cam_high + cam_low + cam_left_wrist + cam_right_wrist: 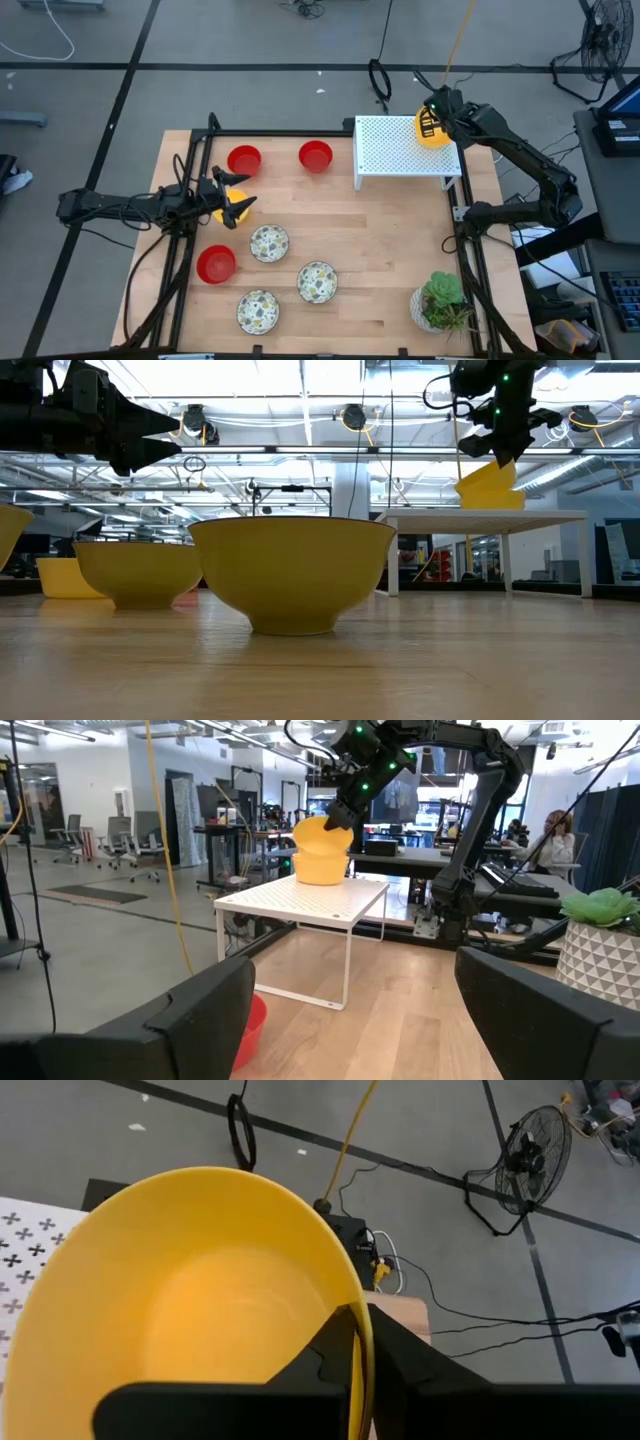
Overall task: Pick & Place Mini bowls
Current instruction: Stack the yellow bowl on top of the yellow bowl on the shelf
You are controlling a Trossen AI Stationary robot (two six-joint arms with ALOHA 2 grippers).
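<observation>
My right gripper [432, 118] is over the far right corner of the white rack [400, 150], shut on a tilted yellow bowl [325, 832]. A second yellow bowl [320, 870] stands on the rack just beneath it. My left gripper [236, 196] is open and hovers high above another yellow bowl [240, 209] near the table's left side, touching nothing. On the table stand red bowls [243, 160] [315, 156] [216, 264] and speckled bowls [268, 243] [316, 282] [258, 311]. My right gripper holds the yellow bowl by its rim [352, 1305], one finger inside the bowl and one outside. The fingers come from above, slanting down. The bowl is tilted over the second yellow bowl [492, 500] on the rack; whether the two touch, I cannot tell.
A white pot with a green plant [440, 303] stands at the near right corner. The rack stands on thin legs [348, 970], with open room under it. Black frame rails [190, 250] run along the table's left and right edges. Bare wood lies mid-table [380, 240].
</observation>
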